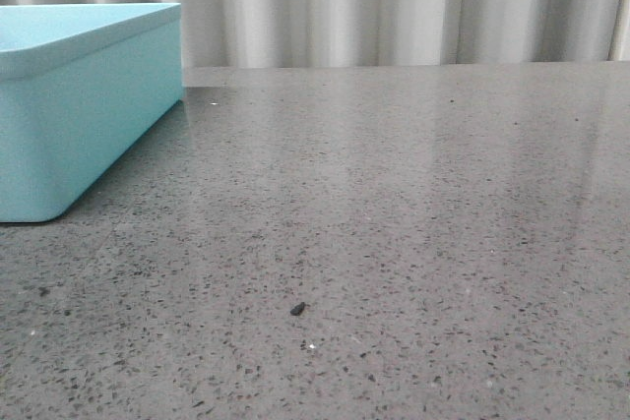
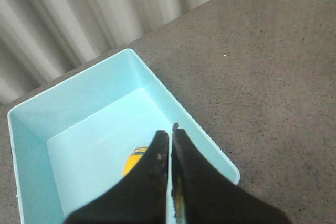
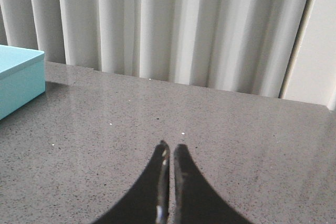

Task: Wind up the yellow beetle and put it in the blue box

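At the far left of the front view the blue box (image 1: 69, 105) stands on the grey speckled bench (image 1: 394, 243), cut off by the edge of the picture so only one corner and two walls show; its inside cannot be seen from there. The left wrist view looks down into the box (image 2: 31, 145), and there the yellow beetle (image 2: 134, 162) lies on its floor, only a small yellow patch with a dark band showing past the left gripper (image 2: 170, 135). That gripper hangs above the box with its jaws closed tip to tip and nothing between them.

To my eye the storing is done and what remains is getting the arm clear. Done well, that means lifting straight up and out, keeping off the box rim and the near wall, so the box is not nudged and the car is not set rolling.

Further right the bench is bare but for a small dark speck (image 1: 297, 309). The right gripper (image 3: 169, 150) hovers over open bench, jaws pressed together and empty, well apart from the box (image 3: 18, 77).

Most of the car is hidden behind the left fingers (image 2: 157, 156); its wheels and which way it faces cannot be made out. Neither arm shows in the front view.
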Robot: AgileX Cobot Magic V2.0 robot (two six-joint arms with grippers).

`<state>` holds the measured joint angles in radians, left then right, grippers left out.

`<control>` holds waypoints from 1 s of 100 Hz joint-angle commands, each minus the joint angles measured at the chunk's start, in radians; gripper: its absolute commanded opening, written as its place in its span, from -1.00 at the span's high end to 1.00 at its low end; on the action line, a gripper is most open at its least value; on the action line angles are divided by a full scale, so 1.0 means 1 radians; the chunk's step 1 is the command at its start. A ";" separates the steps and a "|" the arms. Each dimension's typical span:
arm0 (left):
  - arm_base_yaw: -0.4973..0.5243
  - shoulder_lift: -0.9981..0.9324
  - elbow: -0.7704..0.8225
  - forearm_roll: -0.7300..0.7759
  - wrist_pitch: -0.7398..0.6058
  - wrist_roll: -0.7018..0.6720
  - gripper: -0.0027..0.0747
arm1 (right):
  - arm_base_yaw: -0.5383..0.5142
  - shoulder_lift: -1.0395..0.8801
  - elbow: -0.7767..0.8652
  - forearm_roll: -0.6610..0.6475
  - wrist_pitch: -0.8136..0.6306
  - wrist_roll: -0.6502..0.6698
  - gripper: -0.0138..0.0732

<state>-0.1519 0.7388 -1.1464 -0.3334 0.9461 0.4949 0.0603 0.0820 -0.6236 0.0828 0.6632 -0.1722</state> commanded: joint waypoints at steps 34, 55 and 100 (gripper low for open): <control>0.001 -0.423 0.404 -0.038 -0.220 -0.043 0.99 | 0.001 -0.109 0.157 -0.064 -0.218 -0.007 0.80; 0.001 -0.562 0.529 -0.038 -0.283 -0.047 0.99 | 0.001 -0.111 0.262 -0.064 -0.352 -0.007 0.80; 0.001 -0.602 0.577 -0.051 -0.284 -0.047 0.99 | 0.001 -0.111 0.333 -0.064 -0.384 -0.007 0.80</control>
<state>-0.1519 0.1230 -0.5465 -0.3540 0.7389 0.4563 0.0620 -0.0141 -0.2667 0.0305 0.3689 -0.1722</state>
